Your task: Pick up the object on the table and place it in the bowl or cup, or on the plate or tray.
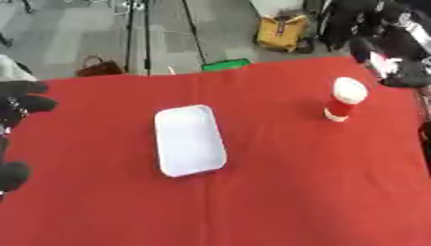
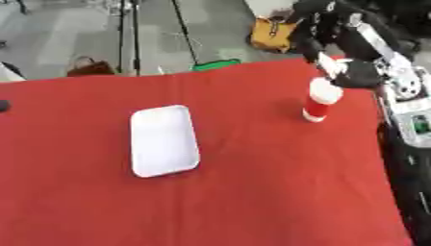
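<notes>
Red cylindrical container with white lid point(image 1: 344, 104) stands upright on red tablecloth point(image 1: 295, 182), well apart from empty white rectangular tray point(image 1: 190, 140) — nothing placed yet. Your right hand point(image 2: 353, 72) sits just above lid; fingers open. Left hand point(image 1: 21, 103) idle at edge, fingers open, empty. Grasp, carry, placement all remain — yours to do.

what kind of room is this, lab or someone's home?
Most likely a lab or recording space, not a home: a table under a red cloth, black stand legs on grey floor behind it, and a staged white rectangular tray and red-and-white cylindrical container.
</notes>
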Robot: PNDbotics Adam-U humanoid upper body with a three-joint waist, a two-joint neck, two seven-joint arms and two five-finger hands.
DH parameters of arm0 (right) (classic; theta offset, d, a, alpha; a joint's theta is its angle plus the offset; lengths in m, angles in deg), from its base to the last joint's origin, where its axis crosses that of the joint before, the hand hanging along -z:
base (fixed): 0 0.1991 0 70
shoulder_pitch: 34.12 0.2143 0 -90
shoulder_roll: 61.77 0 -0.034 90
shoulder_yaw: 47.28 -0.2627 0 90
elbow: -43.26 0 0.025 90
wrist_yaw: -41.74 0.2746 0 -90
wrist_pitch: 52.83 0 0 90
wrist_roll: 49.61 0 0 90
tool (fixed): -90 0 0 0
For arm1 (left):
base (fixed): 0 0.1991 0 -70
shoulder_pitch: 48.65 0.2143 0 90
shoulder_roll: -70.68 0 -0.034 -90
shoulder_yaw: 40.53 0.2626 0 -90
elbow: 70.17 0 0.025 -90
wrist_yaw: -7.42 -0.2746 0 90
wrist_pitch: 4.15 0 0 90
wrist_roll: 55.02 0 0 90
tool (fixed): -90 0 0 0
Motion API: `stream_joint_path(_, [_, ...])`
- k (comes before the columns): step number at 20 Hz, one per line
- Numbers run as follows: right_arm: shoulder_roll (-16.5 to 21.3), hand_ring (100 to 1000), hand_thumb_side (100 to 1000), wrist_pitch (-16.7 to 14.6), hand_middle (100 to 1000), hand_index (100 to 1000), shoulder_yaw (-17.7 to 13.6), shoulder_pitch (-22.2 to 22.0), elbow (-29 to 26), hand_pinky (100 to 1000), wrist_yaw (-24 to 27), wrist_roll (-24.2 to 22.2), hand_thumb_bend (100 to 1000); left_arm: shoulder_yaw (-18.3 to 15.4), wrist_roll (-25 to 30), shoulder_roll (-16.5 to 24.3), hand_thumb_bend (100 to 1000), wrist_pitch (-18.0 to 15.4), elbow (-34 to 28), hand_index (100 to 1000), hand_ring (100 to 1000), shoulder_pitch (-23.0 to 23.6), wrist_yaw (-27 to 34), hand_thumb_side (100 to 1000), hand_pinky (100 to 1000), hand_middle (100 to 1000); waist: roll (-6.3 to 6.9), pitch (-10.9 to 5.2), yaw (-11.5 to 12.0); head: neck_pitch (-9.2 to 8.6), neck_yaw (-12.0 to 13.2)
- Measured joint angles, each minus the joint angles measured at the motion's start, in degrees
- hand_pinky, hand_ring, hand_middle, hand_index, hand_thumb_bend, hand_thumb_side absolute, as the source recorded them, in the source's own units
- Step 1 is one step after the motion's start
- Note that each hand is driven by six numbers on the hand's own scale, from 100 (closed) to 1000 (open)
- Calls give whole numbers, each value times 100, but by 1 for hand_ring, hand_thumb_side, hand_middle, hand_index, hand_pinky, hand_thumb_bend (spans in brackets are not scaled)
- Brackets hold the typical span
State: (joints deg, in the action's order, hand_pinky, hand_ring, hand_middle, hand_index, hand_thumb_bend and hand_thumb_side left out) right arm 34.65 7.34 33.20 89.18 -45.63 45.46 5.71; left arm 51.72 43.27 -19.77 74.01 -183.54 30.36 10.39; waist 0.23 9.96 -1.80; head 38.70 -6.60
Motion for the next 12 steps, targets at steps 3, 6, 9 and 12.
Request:
stream_joint_path(3, [0, 647, 466, -3, 724, 879, 0, 2, 2, 539, -17, 3, 207, 0, 0, 0, 958, 0, 0, 792, 683, 0, 0, 597, 750, 718, 0, 0, 0, -12, 0])
stream_joint_path(6, [0, 648, 461, -10, 725, 879, -1, 50, 43, 540, -35, 10, 214, 0, 0, 0, 959, 0, 0, 792, 684, 0, 0, 596, 750, 718, 0, 0, 0, -17, -1])
stream_joint_path(9, [2, 655, 458, -35, 730, 880, -8, 109, 144, 548, -101, 35, 220, 0, 0, 0, 959, 0, 0, 792, 684, 0, 0, 597, 750, 718, -1, -1, -1, -20, -2])
stream_joint_path(12, [30, 668, 461, -91, 740, 882, -17, 211, 342, 563, -257, 91, 229, 0, 1, 1, 959, 1, 0, 792, 684, 0, 0, 597, 750, 718, -4, -2, -1, -36, -3])
